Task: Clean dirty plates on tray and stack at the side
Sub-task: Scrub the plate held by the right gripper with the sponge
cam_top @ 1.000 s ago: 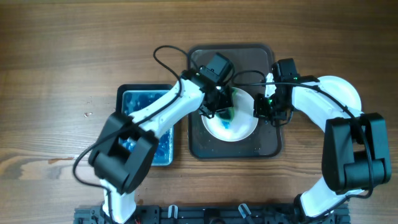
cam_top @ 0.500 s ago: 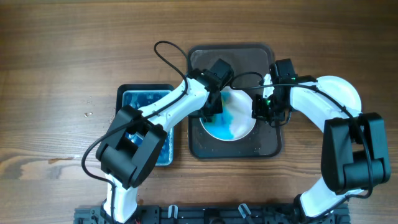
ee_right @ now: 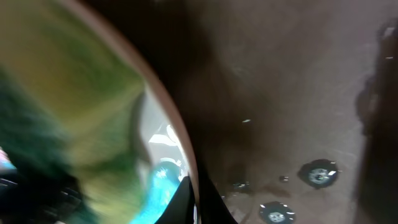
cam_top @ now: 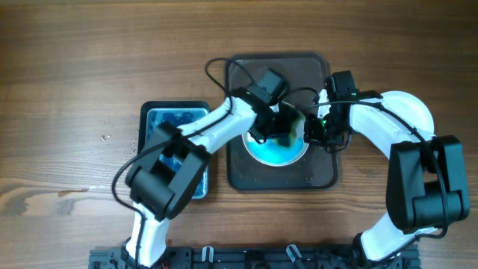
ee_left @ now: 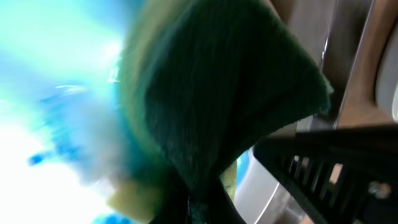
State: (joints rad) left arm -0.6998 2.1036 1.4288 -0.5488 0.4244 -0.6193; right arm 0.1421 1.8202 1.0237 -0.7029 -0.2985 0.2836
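A white plate (cam_top: 275, 153) smeared with blue lies on the dark tray (cam_top: 246, 175). My left gripper (cam_top: 282, 128) is shut on a green and yellow sponge (cam_top: 288, 127) and presses it on the plate's right side; the sponge fills the left wrist view (ee_left: 217, 106). My right gripper (cam_top: 312, 133) is shut on the plate's right rim, which shows as a curved edge in the right wrist view (ee_right: 180, 149). A clean white plate (cam_top: 414, 112) lies on the table at the right, partly under the right arm.
A black tub of blue liquid (cam_top: 160, 123) stands left of the tray. The tray floor (ee_right: 292, 106) is wet with droplets. Bare wooden table (cam_top: 89, 67) lies all around.
My left gripper has swept the sponge from the plate's middle to its left and now to its right side. Blue smear has spread over the plate. The right gripper has not moved.
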